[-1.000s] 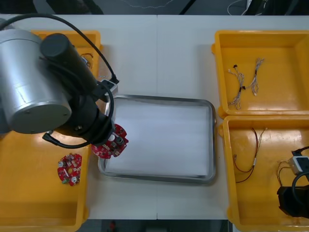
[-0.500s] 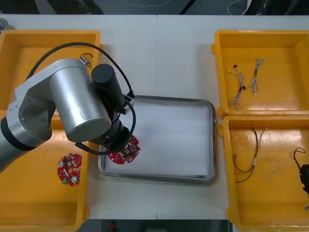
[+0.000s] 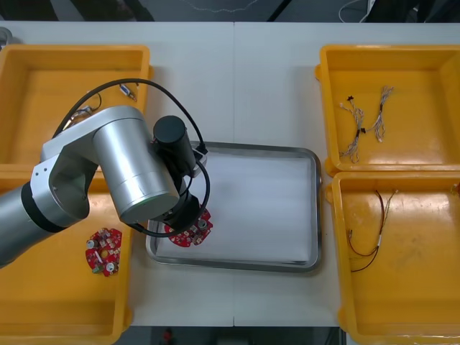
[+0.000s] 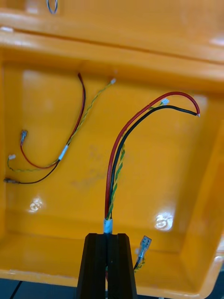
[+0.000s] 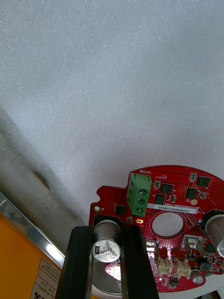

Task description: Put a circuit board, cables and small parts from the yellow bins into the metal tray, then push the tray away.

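A round red circuit board [image 3: 190, 233] hangs low over the near-left corner of the metal tray [image 3: 287, 264], which is white inside. My left gripper [image 5: 107, 230] is shut on a silver can on this circuit board [image 5: 173, 223], above the white floor beside the tray's rim [image 5: 25, 224]. My left arm [image 3: 133, 172] covers the tray's left edge. My right gripper [image 4: 109, 245] is shut on a red and yellow cable [image 4: 122, 140], lifted over an orange-looking bin floor where another red and yellow cable [image 4: 56, 154] lies.
A second red board [image 3: 104, 251] lies in the near-left yellow bin [image 3: 43, 309]. Small metal parts [image 3: 129, 90] sit in the far-left bin. Pale cables [image 3: 363, 122] lie in the far-right bin, and a red and yellow cable [image 3: 372, 228] in the near-right bin.
My left arm has carried the board rightwards from the tray's left rim to inside the tray's near-left corner. My right gripper has slipped out of the front view at the lower right.
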